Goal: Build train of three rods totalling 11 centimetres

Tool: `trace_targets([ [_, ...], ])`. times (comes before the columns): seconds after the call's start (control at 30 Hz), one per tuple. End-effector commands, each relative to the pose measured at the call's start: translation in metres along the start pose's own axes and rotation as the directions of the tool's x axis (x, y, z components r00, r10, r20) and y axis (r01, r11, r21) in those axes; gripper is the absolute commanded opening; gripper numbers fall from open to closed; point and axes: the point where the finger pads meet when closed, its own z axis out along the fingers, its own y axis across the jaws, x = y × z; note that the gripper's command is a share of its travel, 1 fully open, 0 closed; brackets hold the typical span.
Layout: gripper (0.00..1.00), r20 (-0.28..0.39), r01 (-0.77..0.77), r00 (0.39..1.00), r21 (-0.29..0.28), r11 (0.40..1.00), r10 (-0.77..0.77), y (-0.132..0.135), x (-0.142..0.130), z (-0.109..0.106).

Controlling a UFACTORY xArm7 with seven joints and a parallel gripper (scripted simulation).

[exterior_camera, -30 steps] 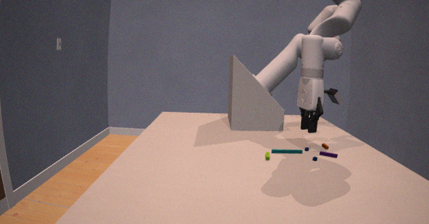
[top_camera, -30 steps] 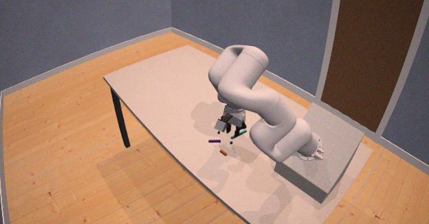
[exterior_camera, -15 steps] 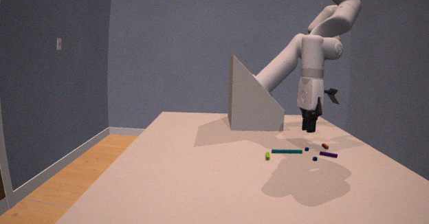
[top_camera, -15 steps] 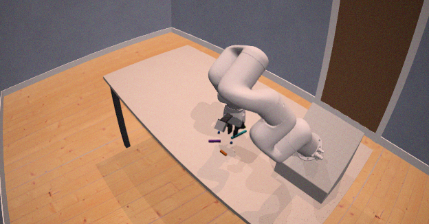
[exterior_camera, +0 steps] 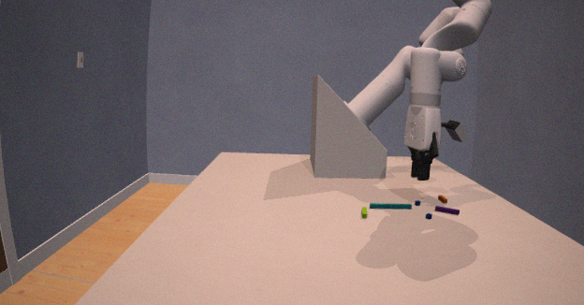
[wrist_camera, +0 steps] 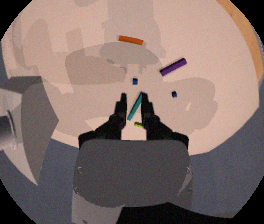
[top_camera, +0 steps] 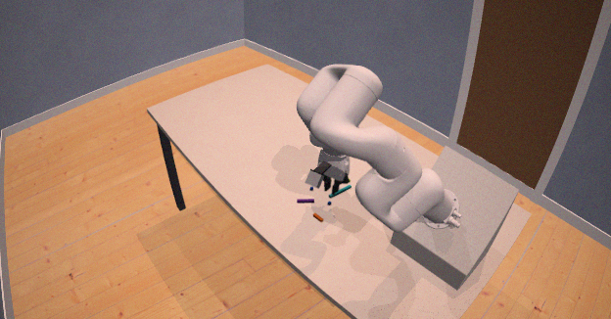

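Note:
My gripper [top_camera: 332, 188] [exterior_camera: 422, 176] [wrist_camera: 134, 100] hangs well above the table [top_camera: 220, 112] [exterior_camera: 234, 247]. Its fingers are narrowed to a small gap with nothing between them. Below it lies a turquoise rod [top_camera: 340, 191] [exterior_camera: 390, 206] [wrist_camera: 136, 107], seen through the gap in the wrist view. A short lime rod [exterior_camera: 364, 212] [wrist_camera: 139, 124] lies off one end of it. A purple rod [top_camera: 305, 201] [exterior_camera: 446, 210] [wrist_camera: 172, 67], an orange rod [top_camera: 318, 216] [exterior_camera: 443, 198] [wrist_camera: 131, 40] and two blue cubes [exterior_camera: 417, 203] [exterior_camera: 429, 216] [wrist_camera: 135, 82] [wrist_camera: 173, 94] lie apart nearby.
The arm's grey wedge-shaped base [top_camera: 470, 195] [exterior_camera: 337, 144] stands on the table behind the rods. The table's long front edge runs well clear of the orange rod in the top view.

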Motion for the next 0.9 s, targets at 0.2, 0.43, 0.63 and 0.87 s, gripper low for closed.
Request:
trace_targets([
  [0.2,0.24,0.002,-0.001,1.000,-0.003,1.000,0.001,0.001,-0.001,0.001],
  [0.43,0.24,0.003,-0.001,1.000,-0.003,1.000,0.001,0.001,-0.001,0.004],
  [0.63,0.24,0.003,-0.001,1.000,-0.003,1.000,0.001,0.001,-0.001,0.011],
  [0.87,0.24,0.003,-0.001,1.000,-0.003,1.000,0.001,0.002,0.000,0.021],
])
